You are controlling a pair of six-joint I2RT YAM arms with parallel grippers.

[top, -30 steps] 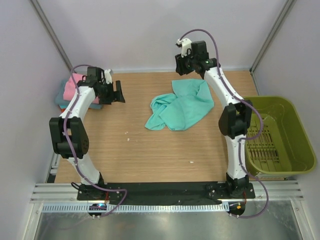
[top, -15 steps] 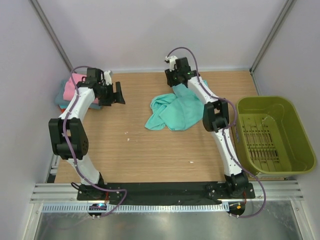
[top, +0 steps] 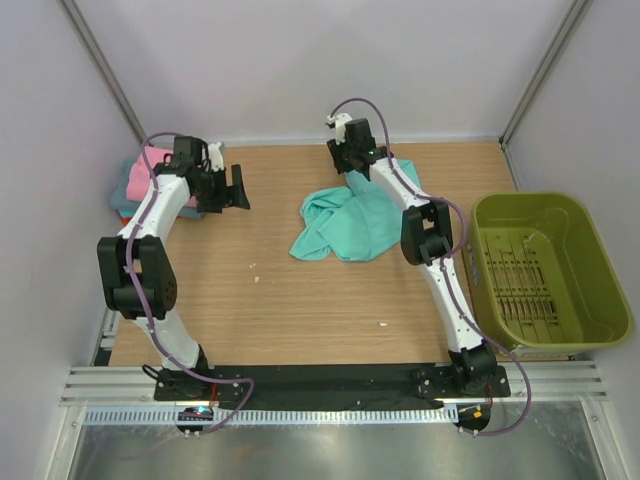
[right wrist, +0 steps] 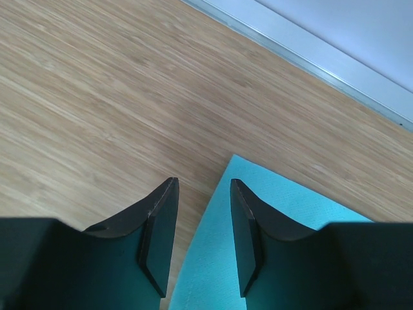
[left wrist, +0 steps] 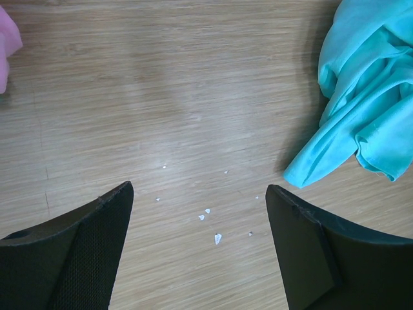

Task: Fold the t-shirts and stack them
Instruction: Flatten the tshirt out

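A teal-green t-shirt (top: 356,216) lies crumpled in the middle of the wooden table. My right gripper (top: 352,166) is low at its far corner. In the right wrist view my right gripper (right wrist: 202,185) is open with a narrow gap, its jaws astride the shirt's (right wrist: 290,194) flat edge. My left gripper (top: 238,187) is open and empty, hovering left of the shirt. The left wrist view shows my left gripper (left wrist: 200,201) over bare wood, with the shirt (left wrist: 361,110) at the upper right. A folded pink shirt (top: 142,176) tops a stack at the far left.
An olive-green plastic basket (top: 600,262) stands at the right edge, with nothing in it. Small white crumbs (left wrist: 216,237) lie on the wood below my left gripper. The back wall's rail (right wrist: 310,61) runs just beyond the shirt's corner.
My right arm has swung left and down from the back, bringing its gripper onto the shirt's far corner. The left arm has not moved.
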